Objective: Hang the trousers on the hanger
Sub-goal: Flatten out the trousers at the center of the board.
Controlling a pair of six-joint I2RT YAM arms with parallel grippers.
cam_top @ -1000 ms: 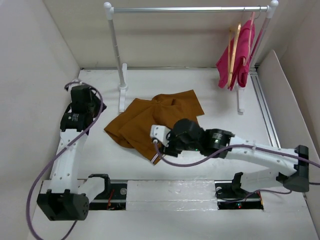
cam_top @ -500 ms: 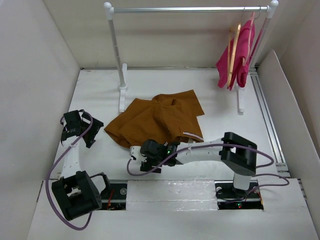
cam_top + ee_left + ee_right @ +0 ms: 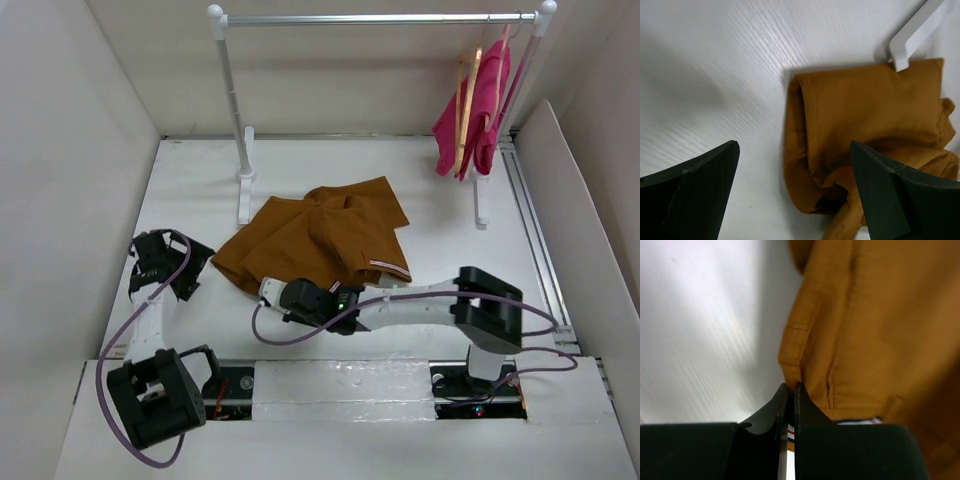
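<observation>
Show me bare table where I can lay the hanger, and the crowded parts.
Bare table: the back strip between the posts of the clothes rail, behind the trousers; the stretch right of the trousers, up to the side track. Crowded: the near middle, where the right gripper is shut on the trousers' edge and the open left gripper hovers beside.

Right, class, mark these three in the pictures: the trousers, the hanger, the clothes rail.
trousers [image 3: 320, 235], top view, middle of the rust-brown cloth
hanger [image 3: 466, 110], top view, its tan wooden arm
clothes rail [image 3: 380, 18], top view, the horizontal top bar
</observation>
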